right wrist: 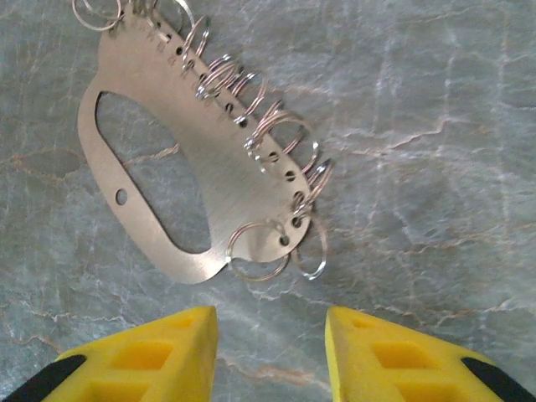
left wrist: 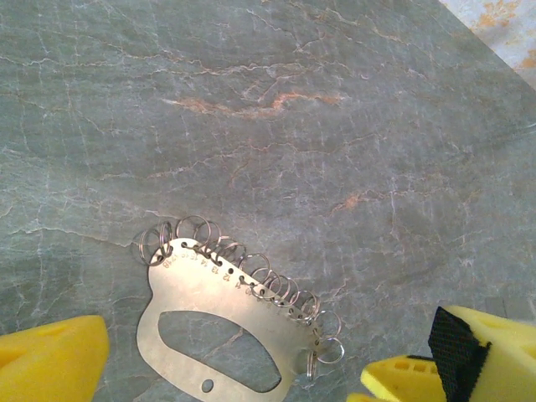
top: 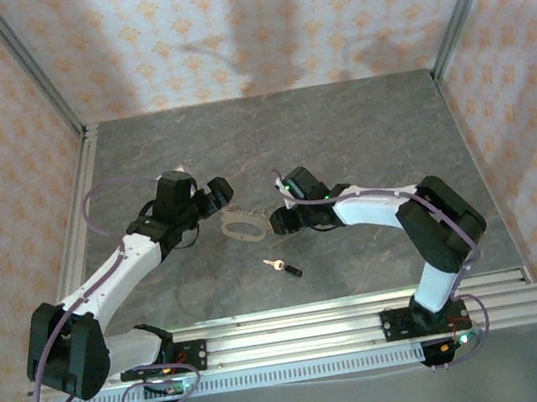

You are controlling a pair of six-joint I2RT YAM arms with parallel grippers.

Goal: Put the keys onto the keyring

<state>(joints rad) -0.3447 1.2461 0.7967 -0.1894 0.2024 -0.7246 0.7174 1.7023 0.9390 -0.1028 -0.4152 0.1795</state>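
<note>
Top view: the key (top: 283, 268) lies on the table (top: 339, 130), nearer the arm bases than the keyring (top: 244, 227). Its long axis is diagonal, black head near-right, pale blade far-left.

Left wrist view: the keyring is a flat silvery plate with an oval cutout and split rings along one edge. The left gripper (left wrist: 239, 368) is spread wide and empty.

Right wrist view: the right gripper (right wrist: 270, 335) is partly open and empty, just short of the plate.

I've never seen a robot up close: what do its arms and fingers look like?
The left arm and right arm have white links between chunky black joints, each trailing a looping lilac cable. The fingers are bright yellow wedges; one left finger carries a black strip.
</note>
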